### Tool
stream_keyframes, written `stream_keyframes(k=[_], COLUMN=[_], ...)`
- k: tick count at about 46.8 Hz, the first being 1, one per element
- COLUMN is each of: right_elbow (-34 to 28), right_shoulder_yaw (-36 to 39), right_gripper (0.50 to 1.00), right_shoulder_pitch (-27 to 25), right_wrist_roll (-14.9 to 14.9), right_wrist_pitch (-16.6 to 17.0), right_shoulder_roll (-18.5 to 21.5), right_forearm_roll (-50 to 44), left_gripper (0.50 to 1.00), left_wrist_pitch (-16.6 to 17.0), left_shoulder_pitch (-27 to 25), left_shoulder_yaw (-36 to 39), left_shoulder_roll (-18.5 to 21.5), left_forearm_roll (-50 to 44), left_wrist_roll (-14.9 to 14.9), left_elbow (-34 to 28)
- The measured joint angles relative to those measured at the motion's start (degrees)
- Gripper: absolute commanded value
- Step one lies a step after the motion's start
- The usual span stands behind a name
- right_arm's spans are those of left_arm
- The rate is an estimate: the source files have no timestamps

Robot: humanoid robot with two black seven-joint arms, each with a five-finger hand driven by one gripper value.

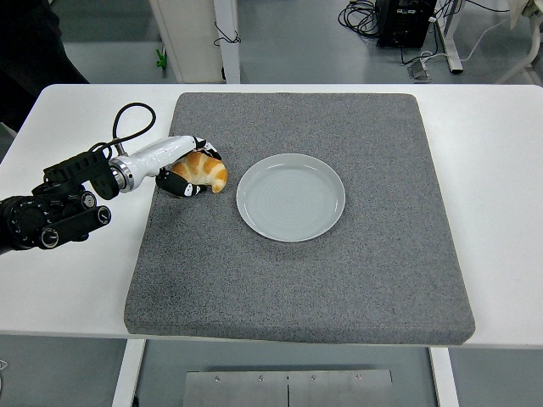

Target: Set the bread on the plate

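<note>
1. Croissant (204, 170): golden-brown, lying on the grey felt mat (339, 280), just left of the plate and apart from its rim.
2. Left hand (185, 168): white-shelled with black fingertips, fingers curled around the croissant's left end, gripping it.
3. Plate (291, 197): pale grey, round, near the mat's centre, nothing on it.
4. White table (501, 170): carries the mat.

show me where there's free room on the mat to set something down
The mat is bare along its near half below the plate, across the strip right of the plate, and along the far edge. It is crowded only at the left, where the left hand closes on the bread beside the plate.
</note>
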Motion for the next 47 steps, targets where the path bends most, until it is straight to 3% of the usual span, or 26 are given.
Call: stream_keyframes(k=[6,12,24,33,47], right_elbow=[0.0,0.0,0.0,0.0,0.0], right_shoulder_yaw=[0.0,0.0,0.0,0.0,0.0], right_gripper=[1.000,1.000,1.000,1.000,1.000], right_shoulder_pitch=[0.0,0.0,0.0,0.0,0.0], right_wrist_roll=[0.0,0.0,0.0,0.0,0.0], right_wrist_pitch=[0.0,0.0,0.0,0.0,0.0], right_shoulder_roll=[0.0,0.0,0.0,0.0,0.0], right_forearm_roll=[0.0,0.0,0.0,0.0,0.0], left_gripper=[0.564,0.522,0.522,0.524,0.527], left_wrist_pitch=[0.0,0.0,-0.2,-0.7,-5.9], left_shoulder_pitch=[-0.1,-0.5,-1.5,-5.2,-8.4], left_shoulder_yaw=[-0.3,-0.6,-2.3,-4.1,-8.2], left_shoulder_roll=[0.0,0.2,0.4,0.5,0.8], left_forearm_roll=[-0.2,-0.7,-1.2,-0.9,1.4], left_wrist_roll=[0.0,0.1,0.2,0.0,-0.1], left_elbow=[0.0,0.0,0.0,0.0,0.0])
